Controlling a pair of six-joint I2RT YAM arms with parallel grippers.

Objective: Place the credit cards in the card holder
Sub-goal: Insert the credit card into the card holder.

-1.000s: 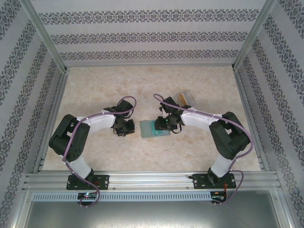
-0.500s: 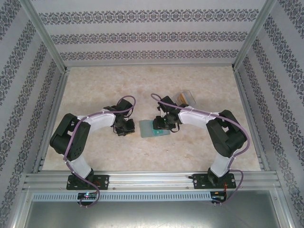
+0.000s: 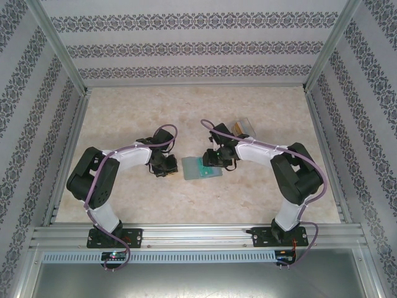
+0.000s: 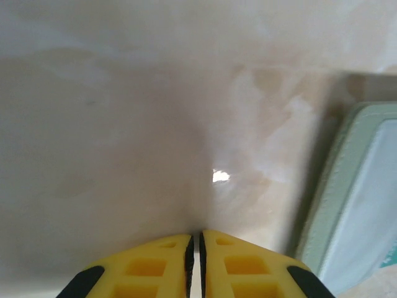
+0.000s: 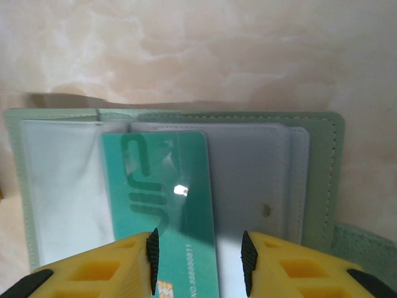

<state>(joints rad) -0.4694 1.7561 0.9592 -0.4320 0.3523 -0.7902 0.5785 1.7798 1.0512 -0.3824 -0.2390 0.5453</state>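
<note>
Card holder (image 3: 197, 169) lies open and flat on the table (image 3: 124, 118), near the middle, between the two grippers. Pale green stitched rim, grey-blue pockets and clear sleeves inside.

Right wrist view: holder (image 5: 319, 180) spread wide, both halves showing. Teal card (image 5: 162, 198) lies on the inner face, roughly over the fold, with its far end against the pockets. Whether that end sits inside a slot or only on top, cannot tell. The near end, with a chip and printed digits, reaches back under the fingertips.

Right gripper (image 5: 200, 246): jaws apart, low over the near end of the teal card. The card runs beneath the left-hand finger (image 5: 118, 267) and into the gap; the jaws do not pinch it. In the top view this gripper (image 3: 214, 160) hangs over the holder's right half, with the teal card (image 3: 204, 164) just beside it.

Left gripper (image 4: 195, 239): jaws together, only a hairline slit between the yellow fingers, nothing held. It sits low over bare table, with the holder's left edge (image 4: 335, 186) just to its right. Top view puts it (image 3: 162, 168) close beside the holder but apart from it.

Orange-yellow card (image 3: 236, 128) lies behind the right arm, well apart from the holder, together with a clear plastic case (image 3: 247, 130). Inside it or under it, cannot tell.
</note>
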